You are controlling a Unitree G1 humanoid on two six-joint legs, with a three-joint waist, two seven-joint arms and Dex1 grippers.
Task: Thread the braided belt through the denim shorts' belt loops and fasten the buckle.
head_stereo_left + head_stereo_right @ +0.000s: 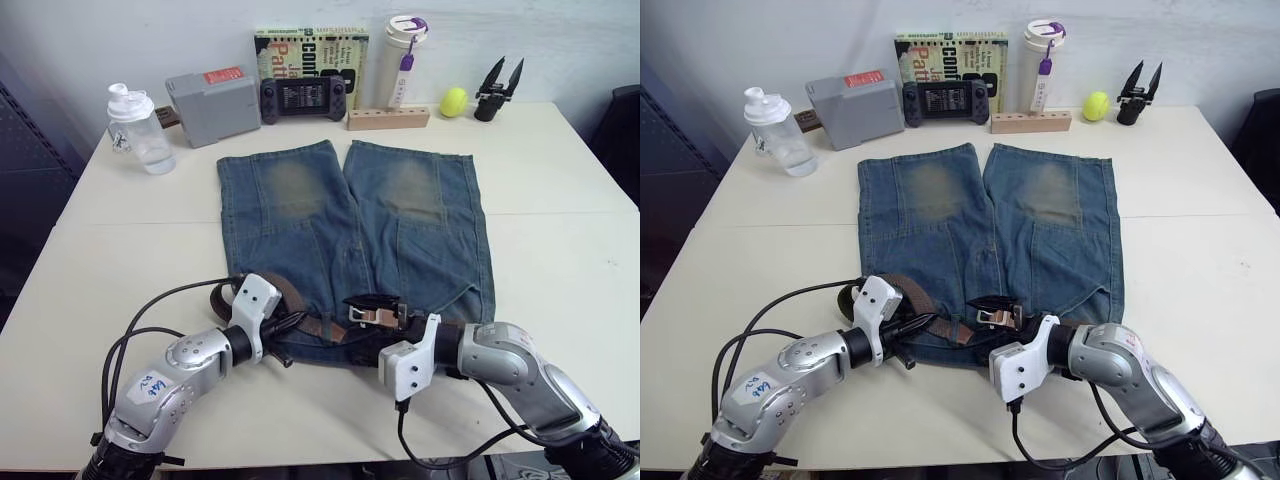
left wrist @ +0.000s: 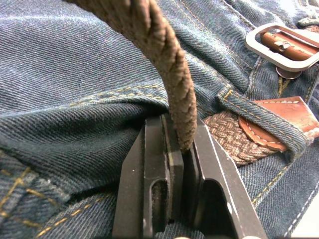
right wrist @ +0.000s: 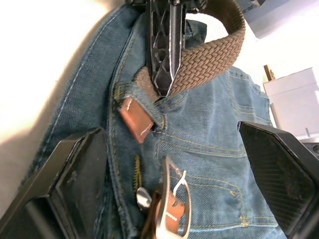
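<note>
Left gripper (image 2: 182,149): fingers closed tight on the braided belt (image 2: 169,74), pinching the woven strap just behind a belt loop (image 2: 261,117); judged, this grip is for feeding the strap along the waistband.
Right gripper (image 3: 169,164): fingers spread wide with nothing between them, poised over the waistband on either side of the buckle (image 3: 172,201); likely readying to take the tip or steady the cloth.
Belt tip: the leather tip (image 2: 281,119) has poked out from under that loop, so the strap is threaded through at least this one loop.
Buckle position: lies on the denim next to the shorts' button, near the tip but not joined to it; fastening is not yet done.
Belt slack: the rest of the strap arcs up and back from the left gripper in a free loop above the denim.
Denim shorts (image 1: 350,225): laid flat on the table (image 1: 560,190), waistband toward the robot and legs pointing away, which puts the loops within reach of both arms.
Risk: a hard pull could bunch the waistband.
Far edge: a water bottle (image 1: 135,128), a grey box (image 1: 213,105), a handheld console (image 1: 305,97), a tall cup (image 1: 403,60) and a yellow ball (image 1: 453,101), well apart from the work.
</note>
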